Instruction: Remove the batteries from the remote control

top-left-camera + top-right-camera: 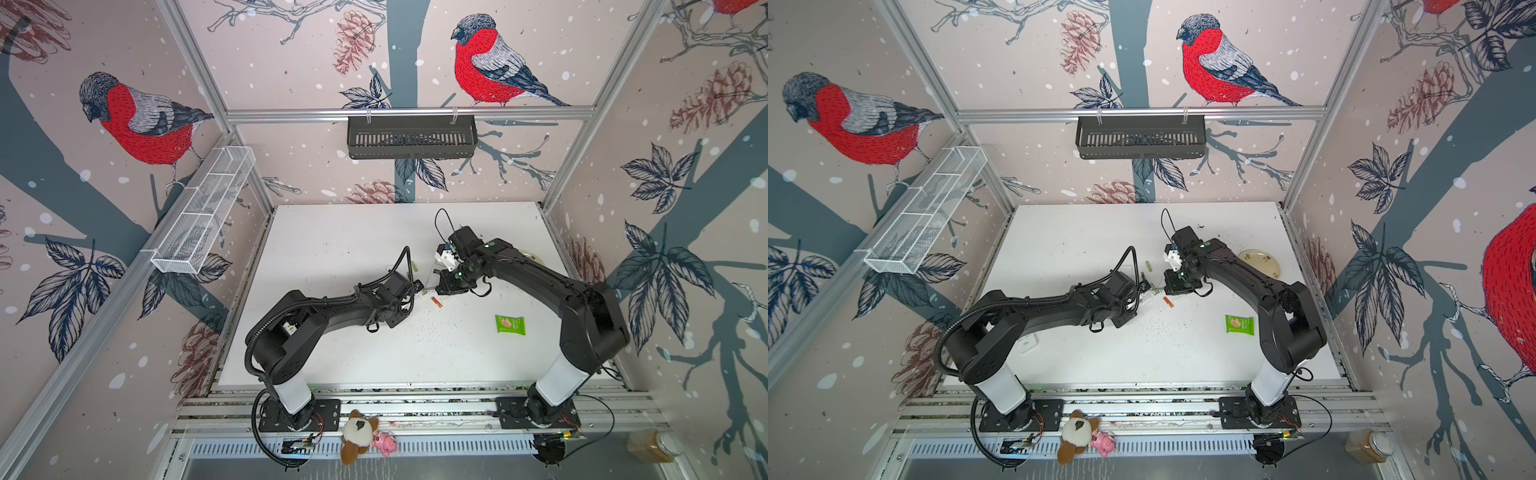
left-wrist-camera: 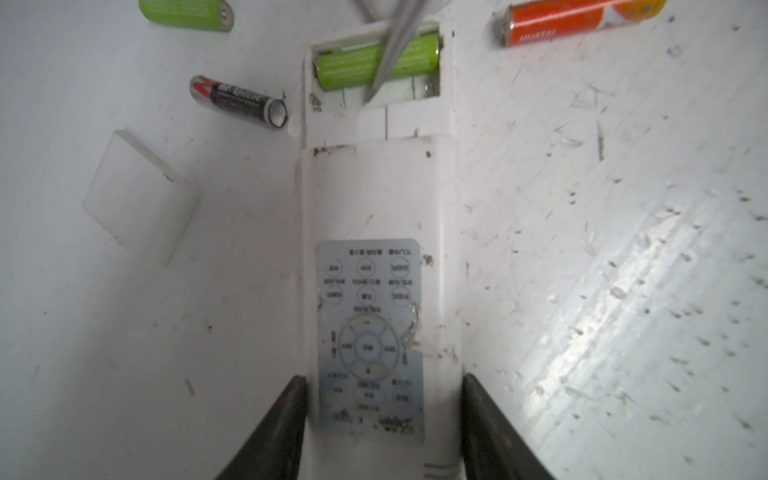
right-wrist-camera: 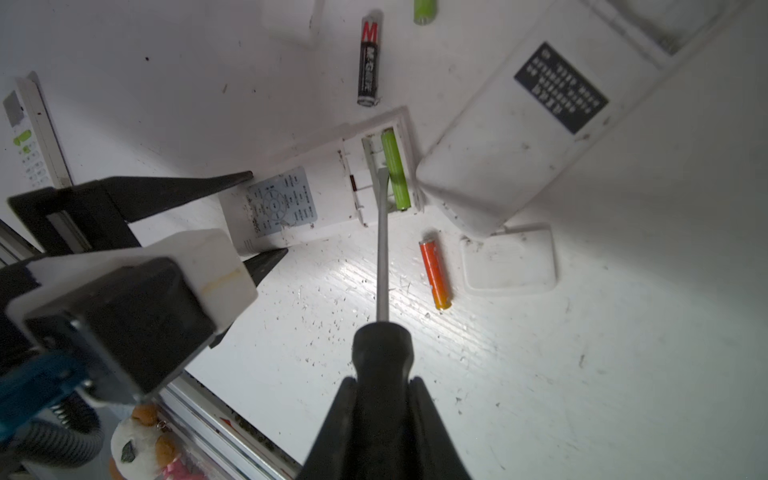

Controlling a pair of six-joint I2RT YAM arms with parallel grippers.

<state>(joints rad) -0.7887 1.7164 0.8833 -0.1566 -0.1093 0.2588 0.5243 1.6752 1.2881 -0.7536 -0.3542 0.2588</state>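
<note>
As the white remote (image 2: 374, 187) lay back-up on the table (image 1: 332, 249), the left gripper (image 2: 383, 378) clamped its sides with jaws half spread, well short of the open battery bay. Reaching low from the opposite side, the right gripper (image 3: 383, 380) was pinched tight on a screwdriver (image 3: 382, 257), whose tip sat in the empty slot beside the one green battery (image 2: 340, 68) inside. A second remote (image 3: 511, 137) lay just beside the bay end. Nearby lay an orange battery (image 3: 434, 270), a black battery (image 2: 239, 99) and a loose green battery (image 2: 183, 12).
</note>
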